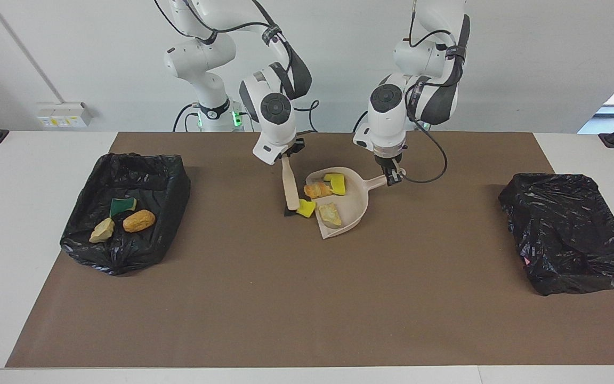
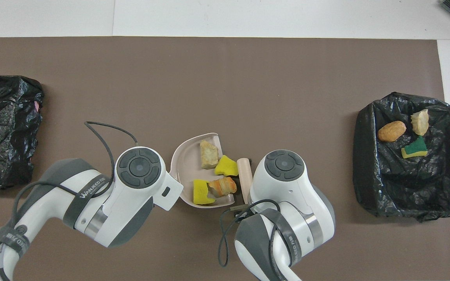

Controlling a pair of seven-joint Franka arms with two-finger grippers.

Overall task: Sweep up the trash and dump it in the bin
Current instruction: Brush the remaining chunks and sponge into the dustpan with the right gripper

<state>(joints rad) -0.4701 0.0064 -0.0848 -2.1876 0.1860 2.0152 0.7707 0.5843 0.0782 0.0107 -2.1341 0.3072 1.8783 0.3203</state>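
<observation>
Sweeping: right gripper [image 1: 287,156] clamps brush [image 1: 289,186], nudging yellow sponge [image 1: 306,208]; left gripper [image 1: 392,177] grips dustpan [image 1: 357,205] handle. Your scraps light, springy; push low at base

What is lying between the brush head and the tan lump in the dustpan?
One yellow sponge chunk lies there, at the dustpan mouth, between the brush head and the tan lump. The facing view shows it.
</observation>
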